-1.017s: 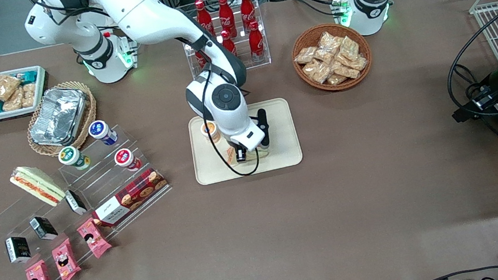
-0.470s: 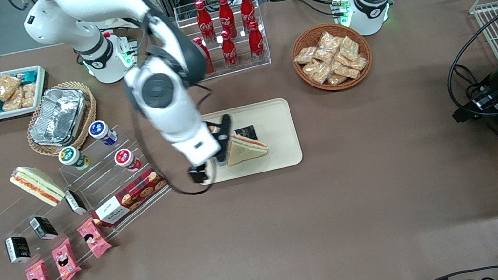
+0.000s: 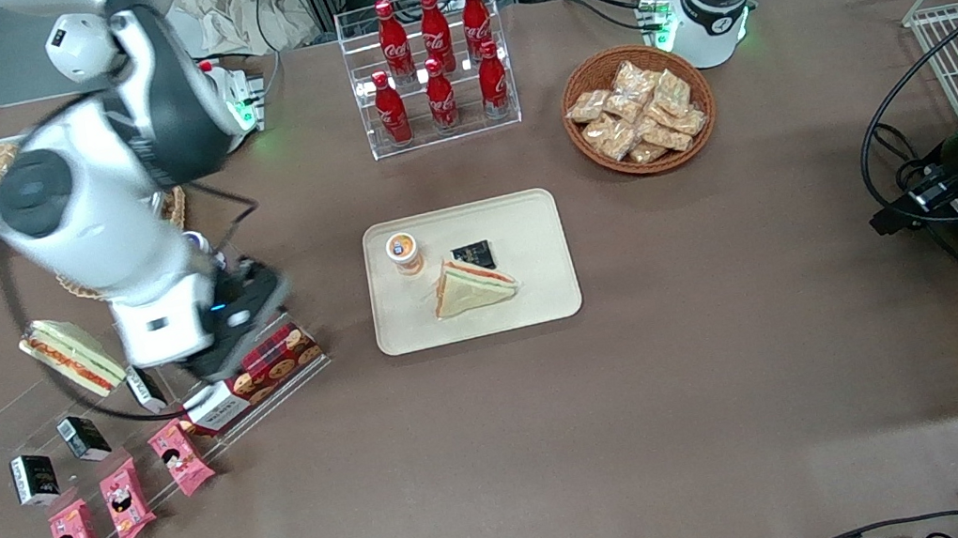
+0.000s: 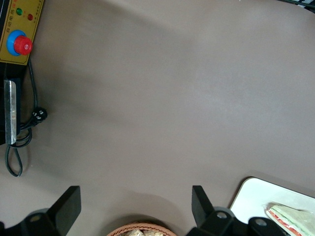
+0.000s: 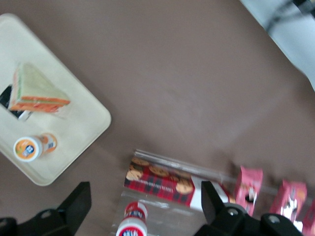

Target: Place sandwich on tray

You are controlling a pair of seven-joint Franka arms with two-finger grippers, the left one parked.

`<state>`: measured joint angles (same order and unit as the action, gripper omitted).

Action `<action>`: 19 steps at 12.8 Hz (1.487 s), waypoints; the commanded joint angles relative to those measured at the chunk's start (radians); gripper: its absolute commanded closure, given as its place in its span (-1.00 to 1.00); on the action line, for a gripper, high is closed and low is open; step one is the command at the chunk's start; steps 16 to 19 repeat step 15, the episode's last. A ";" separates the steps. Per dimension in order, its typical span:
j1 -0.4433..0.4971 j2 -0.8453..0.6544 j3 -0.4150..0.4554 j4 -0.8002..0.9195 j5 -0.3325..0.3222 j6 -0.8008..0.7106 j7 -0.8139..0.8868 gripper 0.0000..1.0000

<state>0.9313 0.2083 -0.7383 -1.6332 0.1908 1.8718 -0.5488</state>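
Note:
The sandwich [image 3: 472, 287], a clear-wrapped wedge with a white bread face and an orange-red and green stripe, lies flat on the cream tray [image 3: 531, 233] in the middle of the table. It also shows in the right wrist view [image 5: 37, 91] on the tray [image 5: 86, 118], and in the left wrist view [image 4: 290, 219]. My right gripper [image 3: 247, 315] is open and empty. It hangs well off the tray, above the clear acrylic stand toward the working arm's end of the table. In the right wrist view the gripper [image 5: 145, 196] is over a red cookie box [image 5: 162, 182].
An orange-lidded cup [image 3: 404, 252] and a small black pack [image 3: 473, 256] share the tray. A second sandwich wedge [image 3: 69, 356], cups, black and pink packs [image 3: 122, 501] sit on the stand. A cola bottle rack [image 3: 434, 62] and a snack basket [image 3: 637, 108] stand farther back.
My gripper has left the tray and swung toward the working arm's end of the table, over the acrylic stand. The sandwich stays on the tray, now fully uncovered.

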 commanded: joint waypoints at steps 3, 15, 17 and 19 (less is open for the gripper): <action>-0.260 -0.102 0.086 0.018 -0.033 -0.066 0.158 -0.99; -0.933 -0.181 0.611 0.018 -0.225 -0.276 0.530 -0.99; -0.933 -0.181 0.611 0.018 -0.225 -0.276 0.530 -0.99; -0.933 -0.181 0.611 0.018 -0.225 -0.276 0.530 -0.99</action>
